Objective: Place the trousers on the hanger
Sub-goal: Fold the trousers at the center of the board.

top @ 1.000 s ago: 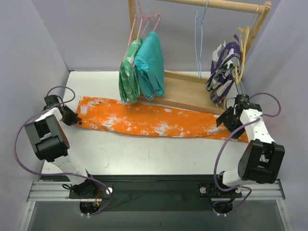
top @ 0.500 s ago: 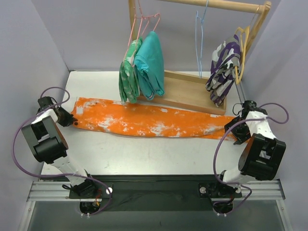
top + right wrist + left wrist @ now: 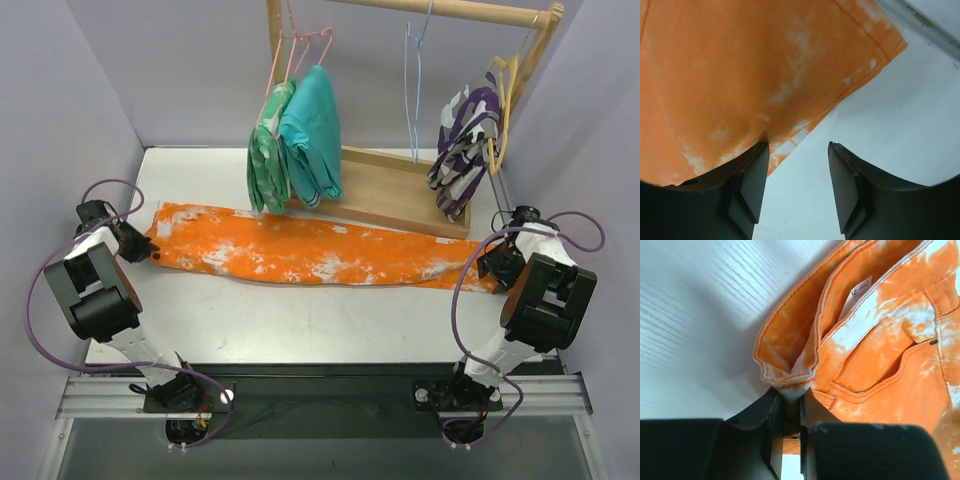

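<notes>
The orange trousers [image 3: 310,255] with white splotches lie stretched flat across the table, waistband at the left, leg ends at the right. My left gripper [image 3: 148,250] is shut on the waistband edge [image 3: 790,385]. My right gripper [image 3: 493,268] is open at the leg end; its left finger presses on the hem [image 3: 790,100], and a strip of the hem and bare table show between the jaws. The light-blue hanger [image 3: 415,90] hangs empty from the wooden rail, above and behind the trousers.
A wooden rack [image 3: 400,190] stands behind the trousers. Pink hangers [image 3: 295,60] carry teal and green garments [image 3: 300,140]. A yellow hanger [image 3: 503,100] carries a purple-and-white garment [image 3: 460,150]. Walls stand close on both sides.
My left gripper pulled the waistband a little further left. My right gripper moved right toward the wall, to the very end of the leg, and the trousers now lie straighter.
</notes>
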### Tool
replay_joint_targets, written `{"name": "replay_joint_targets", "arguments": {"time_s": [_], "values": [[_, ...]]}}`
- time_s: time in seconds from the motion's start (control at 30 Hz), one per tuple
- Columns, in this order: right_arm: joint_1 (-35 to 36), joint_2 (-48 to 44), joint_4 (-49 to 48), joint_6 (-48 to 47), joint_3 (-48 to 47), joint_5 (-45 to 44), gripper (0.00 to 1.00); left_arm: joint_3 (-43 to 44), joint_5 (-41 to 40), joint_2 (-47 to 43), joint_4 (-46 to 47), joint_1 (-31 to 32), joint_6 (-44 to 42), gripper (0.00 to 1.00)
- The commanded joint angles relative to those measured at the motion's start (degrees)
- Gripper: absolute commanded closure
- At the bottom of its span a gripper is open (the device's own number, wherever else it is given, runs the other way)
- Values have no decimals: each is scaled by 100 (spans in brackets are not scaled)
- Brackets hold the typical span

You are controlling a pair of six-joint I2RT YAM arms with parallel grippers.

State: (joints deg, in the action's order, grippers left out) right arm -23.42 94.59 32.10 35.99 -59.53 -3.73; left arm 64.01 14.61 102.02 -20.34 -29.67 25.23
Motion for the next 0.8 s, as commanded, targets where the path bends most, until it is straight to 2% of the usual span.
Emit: {"name": "replay_joint_targets", "arguments": {"time_s": [0.0, 0.17, 0.37, 0.63, 0.73, 0.77], "values": [[-101, 130, 16, -92, -279, -409, 50, 68, -151, -261, 249, -56, -19, 100], [-321, 201, -89, -241, -139, -717, 53, 94, -187, -253, 258, -56, 43, 100], [-699, 262, -564, -408, 73, -445, 59, 226, -248, -305, 66, -56, -97, 100], [-796, 631, -792, -575, -59, -304, 64, 244, -328, -349, -146, -65, -238, 100], [-796, 675, -880, -584, 2, -287, 70, 165, -319, -411, -146, -56, -186, 100], [-813, 658, -889, -593, 37, -287, 74, 139, -327, -454, -128, -65, -177, 100]]}}
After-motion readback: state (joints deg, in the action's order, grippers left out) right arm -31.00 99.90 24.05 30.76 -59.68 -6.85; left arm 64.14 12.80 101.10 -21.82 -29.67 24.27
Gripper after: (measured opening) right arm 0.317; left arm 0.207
